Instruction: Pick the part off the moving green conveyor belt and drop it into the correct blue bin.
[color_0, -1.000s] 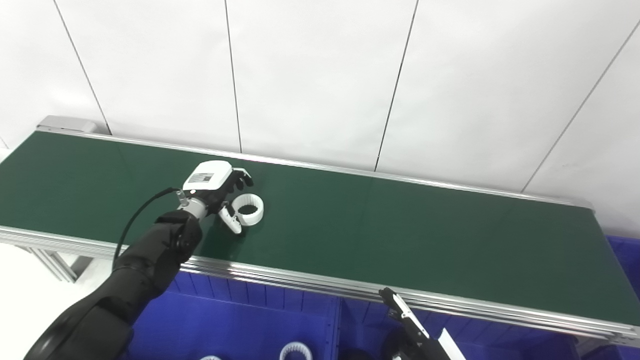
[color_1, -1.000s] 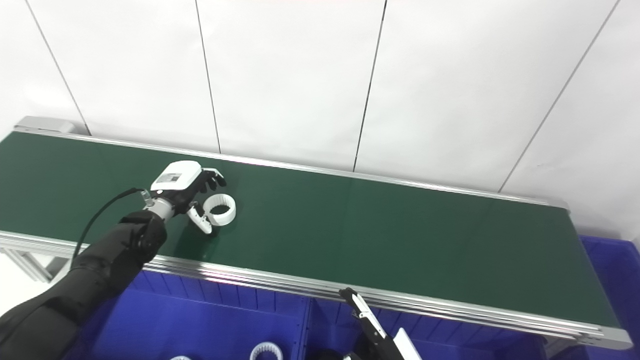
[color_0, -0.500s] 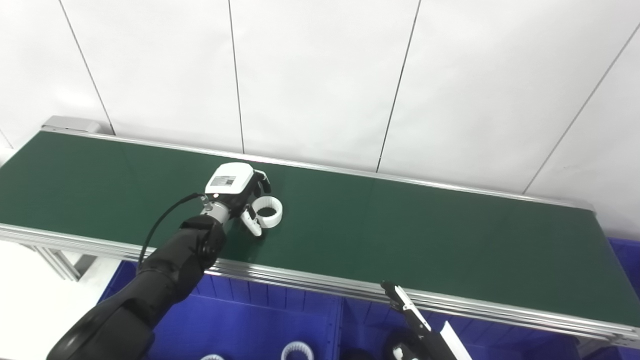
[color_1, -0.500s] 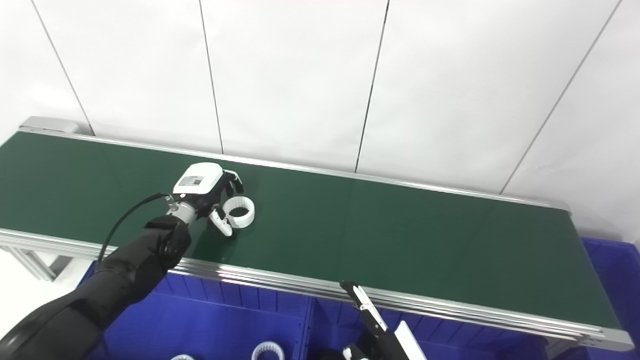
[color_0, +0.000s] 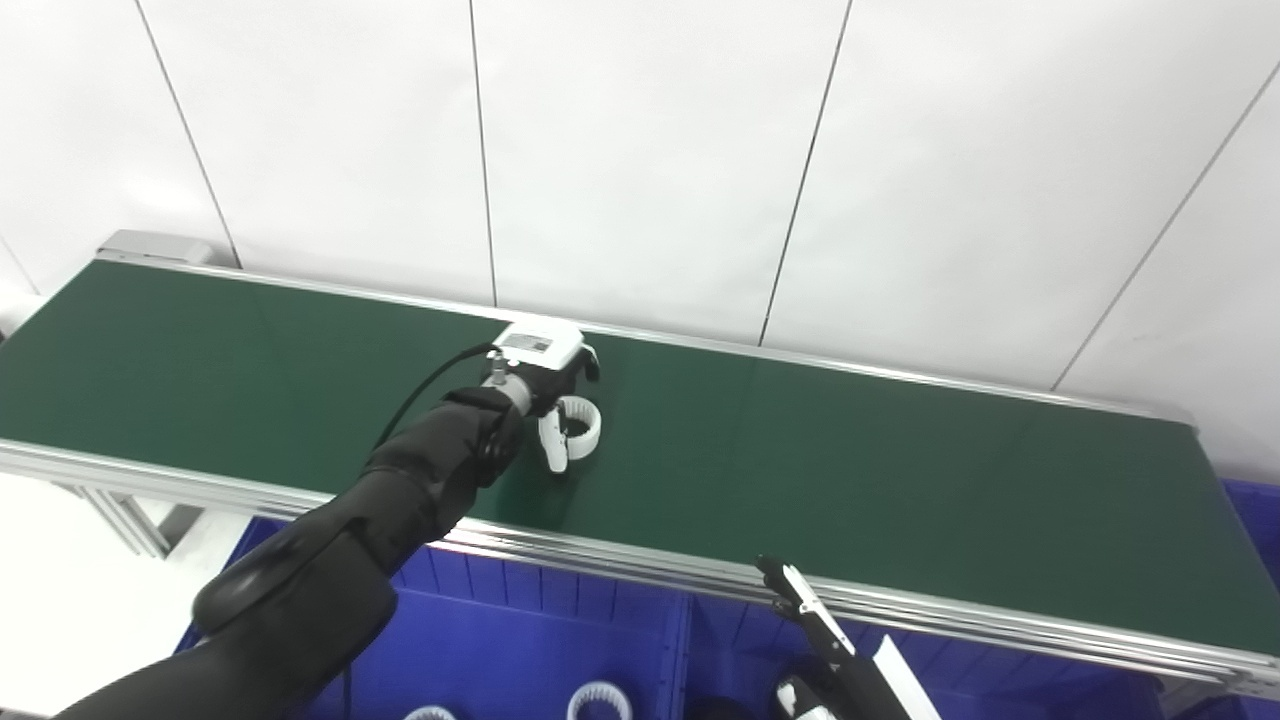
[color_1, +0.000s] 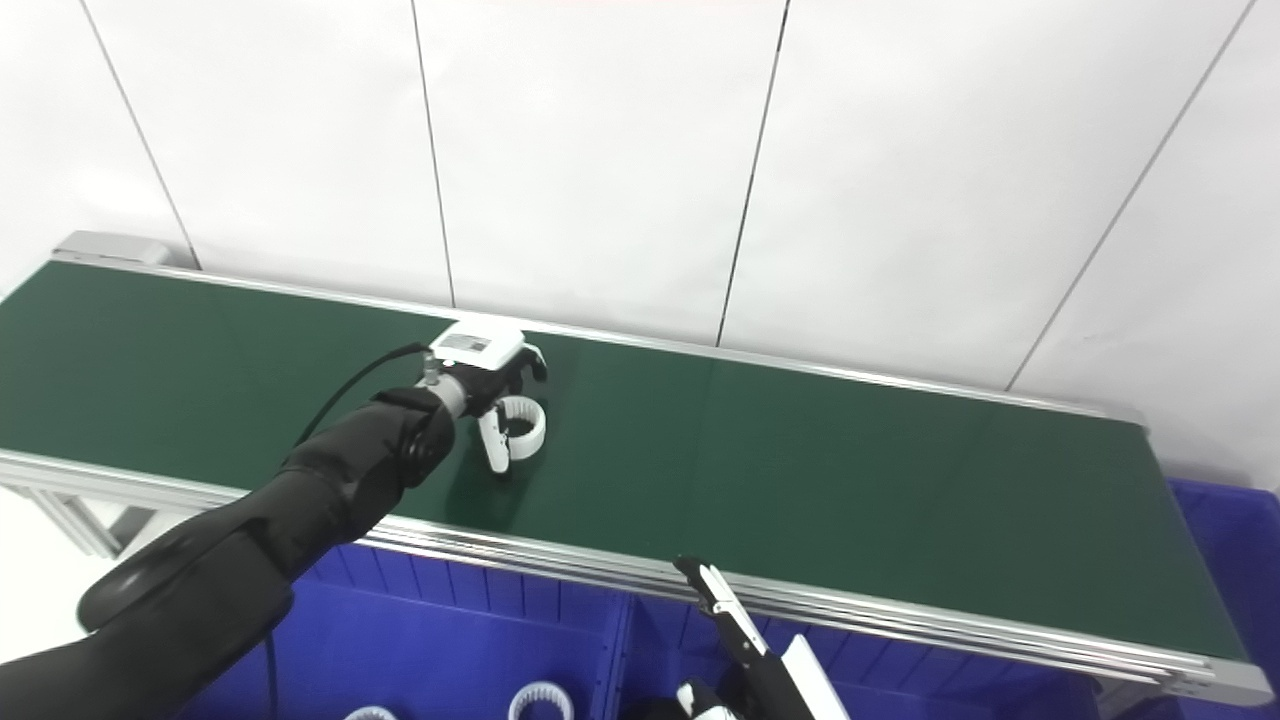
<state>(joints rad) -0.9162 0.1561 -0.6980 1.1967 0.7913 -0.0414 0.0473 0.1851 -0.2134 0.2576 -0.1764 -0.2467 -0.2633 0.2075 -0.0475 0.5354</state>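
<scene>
White wall panels back the green conveyor belt (color_0: 850, 470); left robot hand (color_0: 545, 375) closes around white ring part (color_0: 580, 428), lift next.

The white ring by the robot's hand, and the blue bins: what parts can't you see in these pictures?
- Ring: near side hidden by the left hand in both views; whether the fingers grip it cannot be told.
- Bins: cut off by the bottom edge in both views, so their contents mostly do not show.
- Right hand: cut off by the bottom edge; open or shut unclear.
</scene>
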